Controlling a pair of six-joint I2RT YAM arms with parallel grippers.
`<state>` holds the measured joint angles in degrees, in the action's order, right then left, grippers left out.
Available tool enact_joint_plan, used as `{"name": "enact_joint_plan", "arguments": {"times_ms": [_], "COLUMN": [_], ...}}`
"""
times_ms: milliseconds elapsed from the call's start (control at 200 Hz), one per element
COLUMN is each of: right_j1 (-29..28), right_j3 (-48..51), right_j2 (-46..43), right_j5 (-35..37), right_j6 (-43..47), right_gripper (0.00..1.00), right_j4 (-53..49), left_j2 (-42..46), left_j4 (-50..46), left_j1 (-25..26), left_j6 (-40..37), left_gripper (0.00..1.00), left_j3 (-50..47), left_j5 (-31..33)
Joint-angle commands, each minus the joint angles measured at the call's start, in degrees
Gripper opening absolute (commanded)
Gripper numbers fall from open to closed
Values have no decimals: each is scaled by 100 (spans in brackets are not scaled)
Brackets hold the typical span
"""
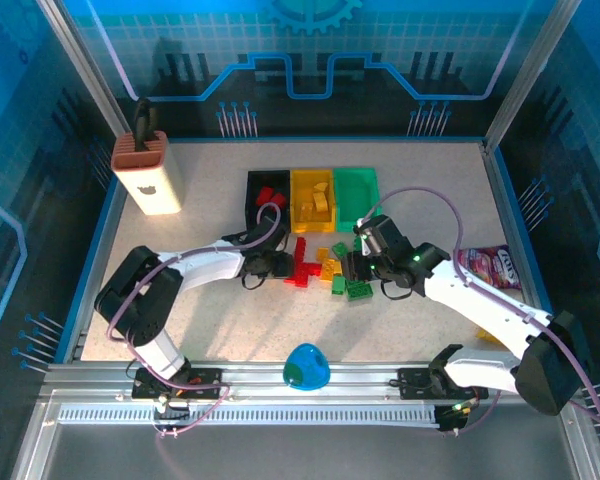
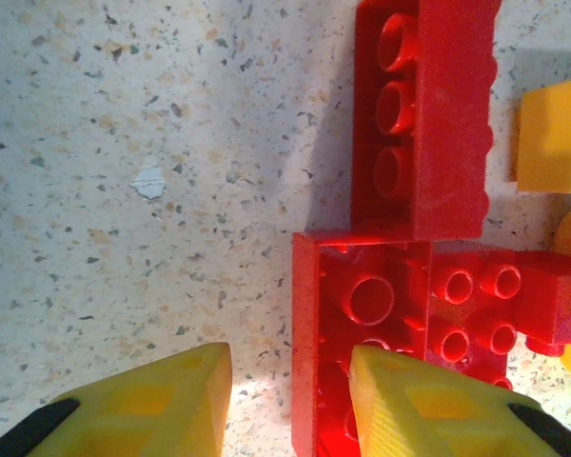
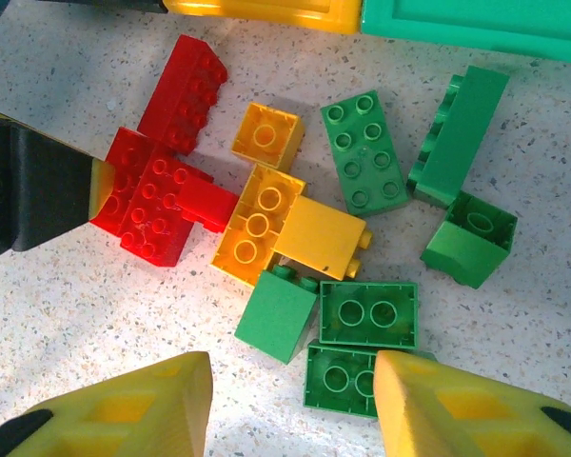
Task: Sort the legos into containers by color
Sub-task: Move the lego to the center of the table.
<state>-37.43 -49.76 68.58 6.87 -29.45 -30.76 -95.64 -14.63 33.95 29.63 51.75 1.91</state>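
Legos (image 3: 266, 214) at your fingertips: your left gripper (image 2: 287, 381), fingers slightly parted, straddles a red brick (image 2: 362, 314) at its edge; your right gripper (image 3: 290, 381), fingers spread, hangs over green bricks (image 3: 366, 314). The pile lies on the speckled table (image 1: 220, 230), near the three joined bins (image 1: 355, 190).

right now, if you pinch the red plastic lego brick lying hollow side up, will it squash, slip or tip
The red plastic lego brick looks like hard moulded plastic, so it probably won't squash. Hollow underside up suggests it is light and might skid on the smooth speckled table. Lying flat, it seems unlikely to tip.
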Motion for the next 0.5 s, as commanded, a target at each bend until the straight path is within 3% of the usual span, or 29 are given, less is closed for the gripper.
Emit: {"name": "enact_joint_plan", "arguments": {"times_ms": [0, 250, 490], "right_j1": [43, 43, 26], "right_j3": [52, 201, 302], "right_j2": [-144, -209, -256], "right_j5": [48, 28, 23], "right_j6": [-91, -148, -193], "right_gripper": [49, 48, 48], "right_j4": [121, 201, 263], "left_j2": [-164, 226, 1123], "left_j4": [-237, -514, -819], "left_j1": [43, -8, -372], "left_j6": [-71, 20, 64], "left_gripper": [37, 35, 35], "left_j3": [44, -215, -679], "left_j5": [237, 915, 1195]}}
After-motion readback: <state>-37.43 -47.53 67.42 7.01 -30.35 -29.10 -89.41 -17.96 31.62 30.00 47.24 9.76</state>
